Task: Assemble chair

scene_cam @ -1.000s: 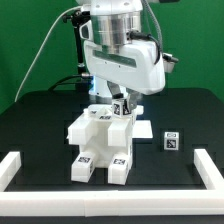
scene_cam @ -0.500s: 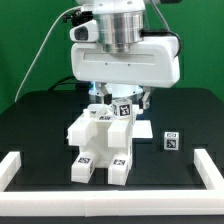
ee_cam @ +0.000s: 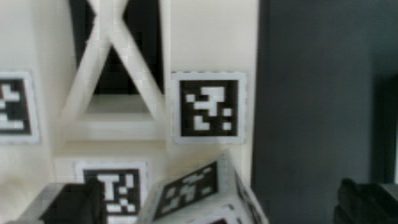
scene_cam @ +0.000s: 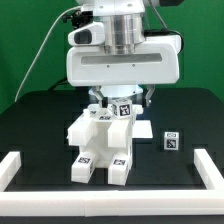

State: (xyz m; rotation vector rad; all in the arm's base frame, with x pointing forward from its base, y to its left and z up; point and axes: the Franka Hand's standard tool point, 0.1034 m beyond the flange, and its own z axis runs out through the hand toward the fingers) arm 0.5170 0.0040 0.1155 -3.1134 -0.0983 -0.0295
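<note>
The partly built white chair (scene_cam: pixel 100 140) stands in the middle of the black table, with tags on its front feet and top. A small tilted tagged piece (scene_cam: pixel 122 109) sits at its upper back. My gripper (scene_cam: pixel 120 99) hangs just above that piece, fingers to either side. In the wrist view the tagged piece (ee_cam: pixel 199 192) lies between my dark fingertips (ee_cam: pixel 68 204). The gripper (ee_cam: pixel 217 206) is open, and the far finger stands clear of the piece. The chair's tagged plates (ee_cam: pixel 210 105) fill the left part of that view.
A small loose tagged cube (scene_cam: pixel 171 141) lies on the table at the exterior view's right of the chair. Low white border rails (scene_cam: pixel 205 168) run along the front and sides. A green wall is behind.
The wrist turned about its vertical axis, so the hand now faces the camera broadside. Over the last half second it hardly moved. The chair and cube stayed put.
</note>
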